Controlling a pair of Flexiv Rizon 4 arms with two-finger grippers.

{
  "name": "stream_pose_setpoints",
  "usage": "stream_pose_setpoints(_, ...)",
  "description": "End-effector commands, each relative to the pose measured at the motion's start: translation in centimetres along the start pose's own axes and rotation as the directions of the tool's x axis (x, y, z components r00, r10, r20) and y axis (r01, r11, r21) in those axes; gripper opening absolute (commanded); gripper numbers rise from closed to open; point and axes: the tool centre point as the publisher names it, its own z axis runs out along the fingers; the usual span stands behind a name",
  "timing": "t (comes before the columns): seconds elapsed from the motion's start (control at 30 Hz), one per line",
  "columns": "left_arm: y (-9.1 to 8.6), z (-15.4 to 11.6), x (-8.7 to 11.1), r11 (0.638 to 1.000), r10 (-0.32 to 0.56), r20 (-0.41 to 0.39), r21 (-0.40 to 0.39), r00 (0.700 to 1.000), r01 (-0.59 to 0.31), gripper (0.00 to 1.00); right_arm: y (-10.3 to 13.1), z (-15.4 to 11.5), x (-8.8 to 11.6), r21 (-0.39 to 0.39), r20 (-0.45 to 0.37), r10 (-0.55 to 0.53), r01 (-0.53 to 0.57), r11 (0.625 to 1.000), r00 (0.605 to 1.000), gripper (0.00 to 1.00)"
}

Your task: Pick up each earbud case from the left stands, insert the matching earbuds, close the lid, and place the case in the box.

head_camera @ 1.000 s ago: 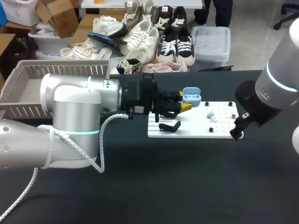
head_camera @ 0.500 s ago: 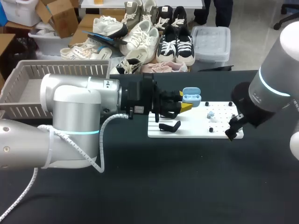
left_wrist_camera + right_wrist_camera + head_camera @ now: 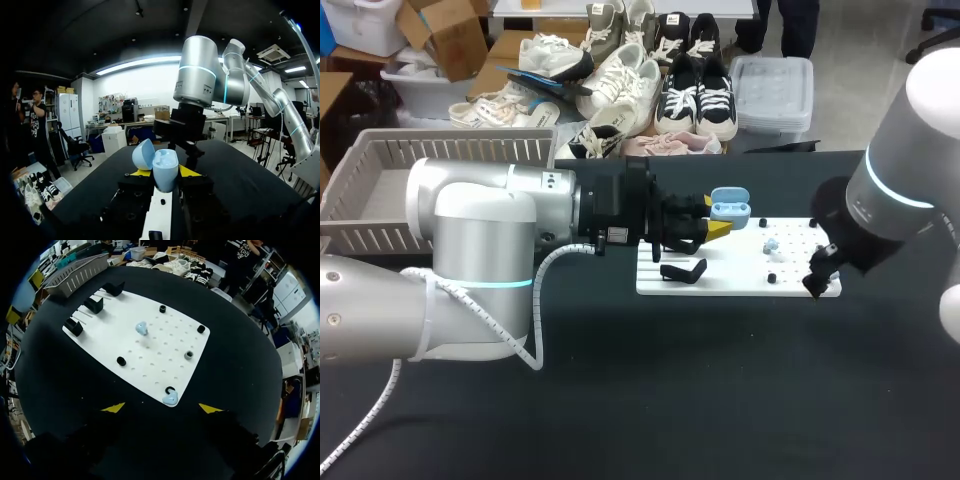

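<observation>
My left gripper is shut on a light blue earbud case, held above the left part of the white pegboard. In the left wrist view the case stands between the yellow tips of the left gripper, with its lid swung open. One light blue earbud lies mid-board, and another earbud lies at the board's corner. My right gripper hangs open just above that corner earbud, fingers on either side and clear of it. In the head view the right gripper is at the board's front right corner.
Black stands line the board's left side, one near its front edge. Several black pegs dot the board. A grey slatted basket sits at the table's far left. The table is a black cloth.
My right arm has barely moved and is still over the board's front right corner. The left arm and the case have stayed still.
</observation>
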Motion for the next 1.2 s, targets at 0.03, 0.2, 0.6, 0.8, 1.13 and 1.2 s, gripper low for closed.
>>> stream_pose_setpoints(0.03, -0.21, 0.02, 0.05, 1.0, 0.002, 0.003, -0.009, 1.0, -0.002, 0.0, 0.01, 0.0, 0.33, 0.028, 0.008, 0.006, -0.006, 1.0, 1.0, 0.85)
stream_pose_setpoints(0.2, -0.21, 0.02, 0.05, 1.0, 0.002, 0.003, -0.009, 1.0, -0.002, 0.0, -0.05, -0.01, 0.31, 0.018, 0.008, 0.0, 0.0, 1.0, 1.0, 0.77)
stream_pose_setpoints(0.6, -0.21, 0.02, 0.05, 1.0, 0.002, 0.003, -0.009, 1.0, -0.002, 0.0, -0.16, 0.26, 0.18, 0.014, -0.003, -0.013, 0.013, 1.0, 1.0, 0.64)
stream_pose_setpoints(0.8, -0.21, 0.02, 0.05, 1.0, 0.002, 0.003, -0.009, 1.0, -0.002, 0.0, -0.18, 0.36, 0.2, 0.016, -0.014, -0.013, 0.014, 1.0, 1.0, 0.56)
stream_pose_setpoints(1.13, -0.21, 0.02, 0.05, 1.0, 0.002, 0.003, -0.009, 1.0, -0.002, 0.0, -0.31, 0.51, 0.07, 0.016, -0.013, -0.006, 0.006, 1.0, 1.0, 0.51)
stream_pose_setpoints(1.2, -0.21, 0.02, 0.05, 1.0, 0.002, 0.003, -0.009, 1.0, -0.002, 0.0, -0.37, 0.57, 0.03, 0.016, -0.012, -0.004, 0.004, 1.0, 1.0, 0.5)
